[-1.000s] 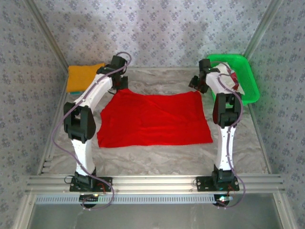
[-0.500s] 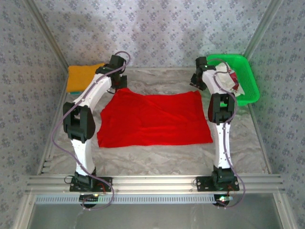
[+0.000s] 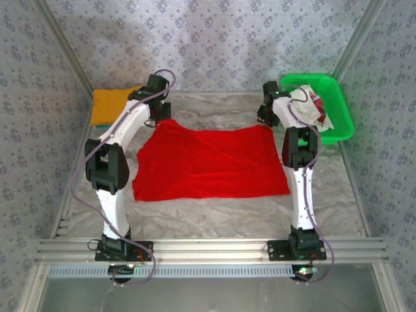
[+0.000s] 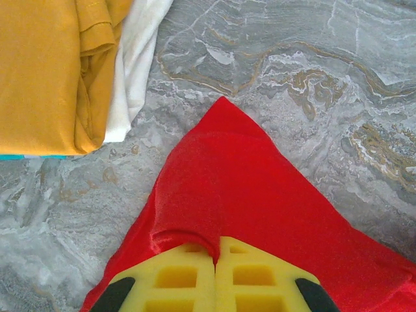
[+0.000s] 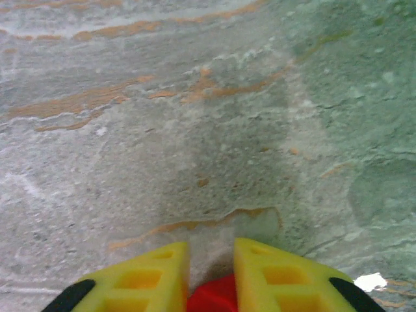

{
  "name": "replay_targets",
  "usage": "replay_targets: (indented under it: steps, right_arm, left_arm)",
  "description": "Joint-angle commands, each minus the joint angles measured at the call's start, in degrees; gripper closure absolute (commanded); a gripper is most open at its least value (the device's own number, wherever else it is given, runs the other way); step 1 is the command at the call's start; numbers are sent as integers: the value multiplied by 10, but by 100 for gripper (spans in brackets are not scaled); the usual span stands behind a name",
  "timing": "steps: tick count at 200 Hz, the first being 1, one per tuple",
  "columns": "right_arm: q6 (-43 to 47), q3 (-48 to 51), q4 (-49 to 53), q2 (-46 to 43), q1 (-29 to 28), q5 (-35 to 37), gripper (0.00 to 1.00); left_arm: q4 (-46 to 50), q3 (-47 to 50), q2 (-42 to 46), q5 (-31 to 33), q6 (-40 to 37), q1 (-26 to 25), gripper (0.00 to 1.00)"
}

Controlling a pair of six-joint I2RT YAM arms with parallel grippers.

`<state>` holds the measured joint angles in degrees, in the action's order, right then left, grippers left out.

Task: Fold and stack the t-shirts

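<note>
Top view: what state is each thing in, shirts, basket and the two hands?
Red t-shirt: spread out, unfolded.
Orange-yellow t-shirt: folded, top of a pile.
Green basket: holds a crumpled white shirt.
Left hand: shut on the red t-shirt's corner.
Right hand: slightly apart, red cloth between; grip unclear.

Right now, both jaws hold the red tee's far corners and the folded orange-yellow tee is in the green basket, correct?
No: the orange-yellow tee lies on the table at far left, outside the green basket, per the top view. Only the left jaw holds the red tee by a far corner; the right jaw is still closing on the other.
</note>
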<state>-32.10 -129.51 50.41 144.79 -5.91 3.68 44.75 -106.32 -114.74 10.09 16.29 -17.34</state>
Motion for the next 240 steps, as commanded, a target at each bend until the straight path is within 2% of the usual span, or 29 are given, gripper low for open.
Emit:
replay_targets:
  steps: [1, 34, 52, 85, 142, 156, 176, 210, 240]
  right_arm:
    - [-5, 11, 18, -15, -2, -9, 78]
    - [-5, 11, 15, -23, -2, -3, 95]
    - [-4, 8, 9, -35, 0, -4, 100]
    - [0, 4, -14, -65, 5, -3, 100]
    - [14, 12, -72, -106, 16, -12, 100]
    - [16, 29, -83, -123, 18, -12, 100]
    - [13, 113, -145, -173, 20, -10, 100]
    - [20, 244, -243, -247, 27, -5, 100]
    - [29, 300, -277, -266, 30, -5, 100]
  left_arm:
    - [-12, -3, 12, 2, -8, 3, 100]
    - [-17, -4, 4, 0, -8, 7, 100]
    - [-17, -11, -1, -1, -8, 12, 100]
    - [-14, -51, -23, 0, -20, 18, 100]
    - [70, -255, -117, 3, -62, 18, 100]
    - [89, -278, -126, 3, -72, 17, 100]
    - [75, -227, -96, 3, -69, 16, 100]
    - [-35, 15, 52, 12, -41, 13, 100]
    - [-20, 78, 93, 17, -34, 7, 100]
